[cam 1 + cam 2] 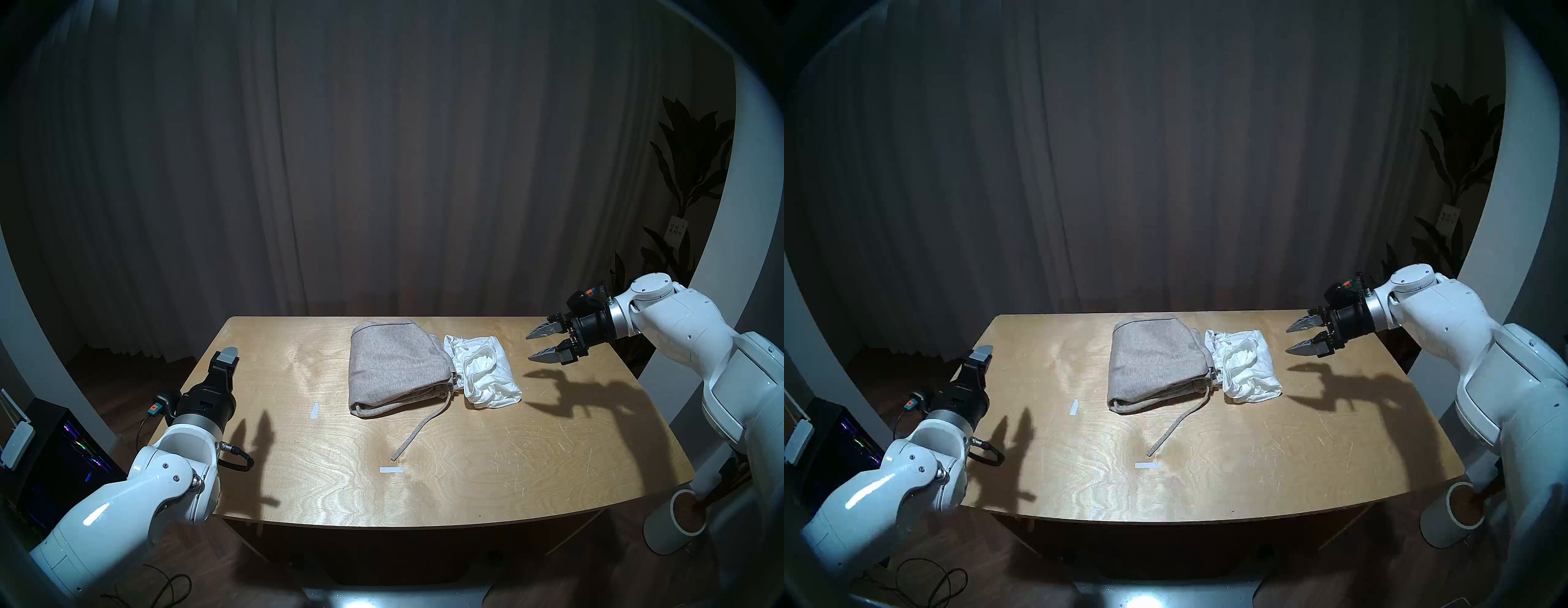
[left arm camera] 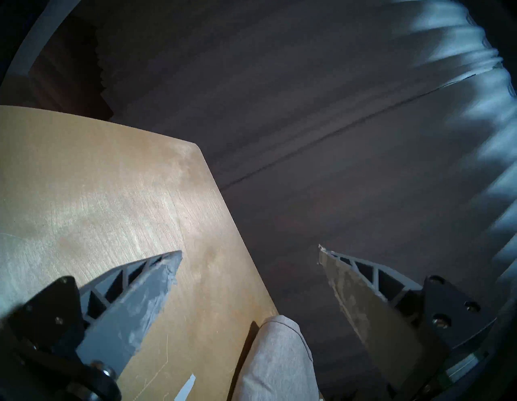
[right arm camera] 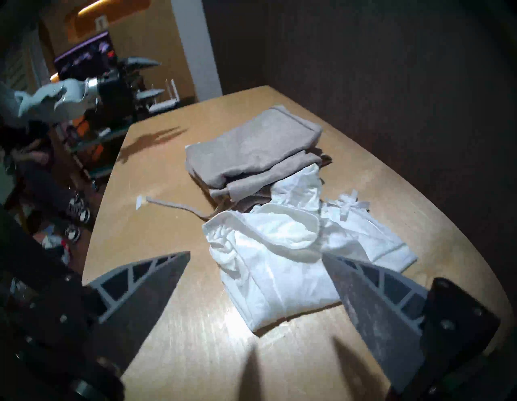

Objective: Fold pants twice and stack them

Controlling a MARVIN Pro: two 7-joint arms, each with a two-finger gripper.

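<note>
- The right gripper hangs above the table's right rear part, its jaws spread wide with nothing between them, pointing toward the clothes.
- In the right wrist view its two grey fingers frame the white shorts, which lie on the wood beyond the tips, not touched.
- The left gripper is up over the table's left edge, well apart from both garments; the left wrist view shows its jaws standing wide apart and empty.
- Between the left gripper's fingers that view shows the table's corner and a strip of the grey-beige pants at the bottom edge.
- The grey-beige pants lie folded into a thick rectangle on the rear middle of the table.
- Their drawstring trails out from the near right corner of the fold toward the front of the table, its end just beside a small white tape mark.
- A second tape mark sits to the left of the folded pants.
- The white shorts lie in a rumpled bundle directly right of the pants, touching their edge; they are beside them, not on top.
- A ribbon tie shows on the far side of the shorts.
- Dark curtains hang behind the table, and a plant stands at the far right.
</note>
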